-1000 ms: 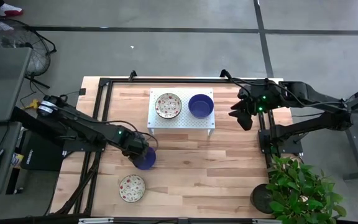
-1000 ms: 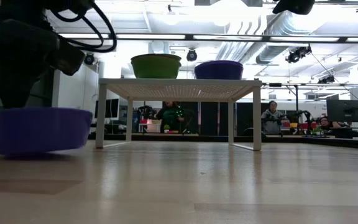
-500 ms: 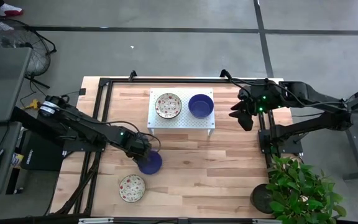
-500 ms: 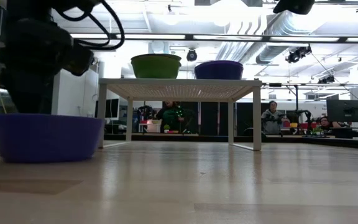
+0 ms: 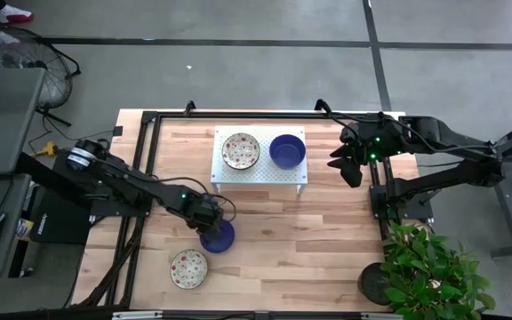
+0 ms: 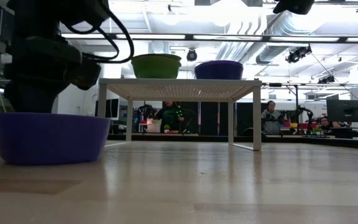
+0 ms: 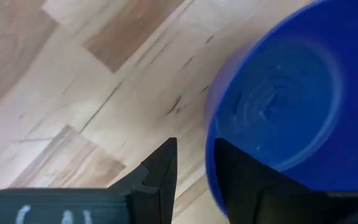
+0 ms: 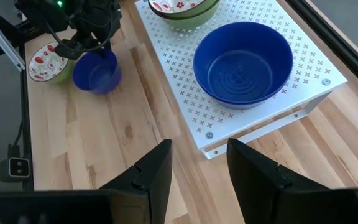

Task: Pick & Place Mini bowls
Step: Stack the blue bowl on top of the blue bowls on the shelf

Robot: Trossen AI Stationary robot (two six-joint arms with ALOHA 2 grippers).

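Observation:
A deep blue mini bowl [image 5: 219, 238] rests by its base, upright, on the wooden table near the front left; it also shows in the low view [image 6: 48, 137]. My left gripper [image 5: 207, 220] stands over its rim [image 7: 209, 155], slightly open, one finger inside the bowl and one outside. A cream bowl with a reddish pattern [image 5: 188, 268] sits on the table nearer the front edge. Another patterned bowl [image 5: 240, 149] and a second blue bowl [image 5: 287, 150] sit on the white perforated rack [image 5: 260, 173]. My right gripper [image 5: 343, 165] hovers open and empty, right of the rack. My left gripper comes from above over the blue bowl's rim [image 7: 207, 134], one finger [image 7: 244, 180] inside and one [image 7: 160, 171] outside. Bare wood shows between the outer finger and the rim. Whether the inner finger touches the inner wall, I cannot tell.
The rack stands on legs at the table's far middle [image 6: 179, 90], with open space beneath it. Black frame rails run along the table's left and right sides. A potted plant [image 5: 434, 271] stands off the front right corner. People sit in the room beyond the table.
My left gripper has carried the blue bowl a little toward the table's right and near edges and gone down. The bowl, first slightly tilted and just clear of the wood, now sits flat on the table.

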